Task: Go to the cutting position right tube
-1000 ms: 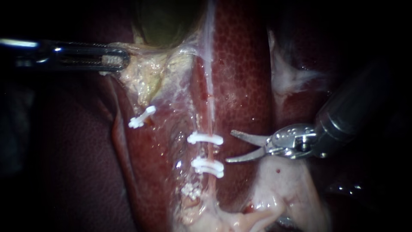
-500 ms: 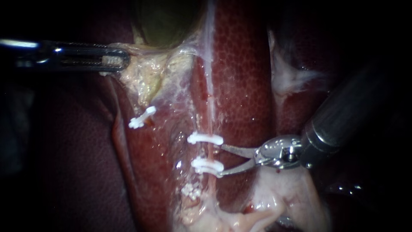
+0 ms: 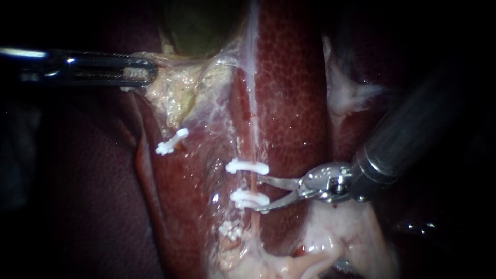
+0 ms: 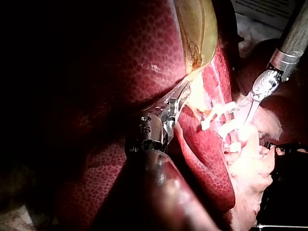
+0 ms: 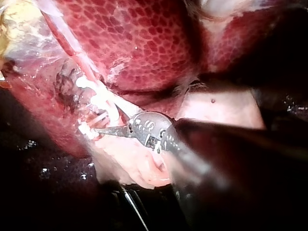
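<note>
White clips (image 3: 247,166) flanking right tube (image 3: 253,184), just ahead of right instrument (image 3: 260,194). Hand standing open, holding nothing, blade tips reaching tube between clips. Approach looking nearly done; slightly deeper seating probably remaining. Left instrument (image 3: 139,72) clamping tissue (image 3: 170,90).

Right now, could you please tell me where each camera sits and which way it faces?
Endoscope: close to the tissue, facing the liver and clipped right tube; left instrument and right instrument show.
Left wrist: on the left arm, looking along its shaft at the gallbladder.
Right wrist: on the right arm, looking along its open jaws.
Shared: both wrist views show the white clips.
</note>
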`<state>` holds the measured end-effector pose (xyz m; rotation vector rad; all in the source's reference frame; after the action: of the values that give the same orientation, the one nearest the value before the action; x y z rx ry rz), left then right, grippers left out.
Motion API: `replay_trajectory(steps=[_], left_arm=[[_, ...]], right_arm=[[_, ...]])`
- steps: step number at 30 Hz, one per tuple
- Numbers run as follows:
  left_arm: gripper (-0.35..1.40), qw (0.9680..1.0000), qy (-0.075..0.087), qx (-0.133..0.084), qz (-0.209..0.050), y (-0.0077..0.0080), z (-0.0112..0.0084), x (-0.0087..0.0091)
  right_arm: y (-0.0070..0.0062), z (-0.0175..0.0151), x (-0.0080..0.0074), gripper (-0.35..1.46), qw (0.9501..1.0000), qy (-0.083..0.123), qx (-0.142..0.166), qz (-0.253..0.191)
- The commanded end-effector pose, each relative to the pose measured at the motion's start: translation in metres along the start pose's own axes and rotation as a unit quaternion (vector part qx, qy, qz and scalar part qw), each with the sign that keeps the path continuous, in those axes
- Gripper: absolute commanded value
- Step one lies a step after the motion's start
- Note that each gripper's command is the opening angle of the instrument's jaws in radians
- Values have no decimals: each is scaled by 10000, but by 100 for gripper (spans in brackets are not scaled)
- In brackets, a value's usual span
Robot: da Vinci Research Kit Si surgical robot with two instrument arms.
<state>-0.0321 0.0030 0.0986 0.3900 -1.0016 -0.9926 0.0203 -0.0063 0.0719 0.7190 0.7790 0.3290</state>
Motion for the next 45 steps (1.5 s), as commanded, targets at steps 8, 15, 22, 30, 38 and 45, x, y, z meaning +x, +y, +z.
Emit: replay_trajectory(steps=[8, 15, 22, 30, 38, 45], left_arm=[[-35, 10000, -2, -7, -3, -1, 0, 0], [-35, 10000, -2, -8, -4, -1, 0, 0], [-35, 10000, -2, -9, -3, -1, 0, 0], [-35, 10000, -2, -9, -3, -1, 0, 0], [-35, 10000, -3, -10, -3, -1, 0, 0], [-35, 10000, -5, -15, -3, -2, 2, 1]], right_arm=[[5, 12, 0, 128, 10000, -6, 30, 35], [10, 14, 5, 128, 9995, 191, 248, 6], [14, 12, 10, 128, 9955, 488, 801, -161], [13, 20, 23, 128, 9895, 661, 1270, -210], [14, 30, 32, 126, 9865, 673, 1472, -236], [13, 38, 36, 124, 9850, 663, 1574, -247]])
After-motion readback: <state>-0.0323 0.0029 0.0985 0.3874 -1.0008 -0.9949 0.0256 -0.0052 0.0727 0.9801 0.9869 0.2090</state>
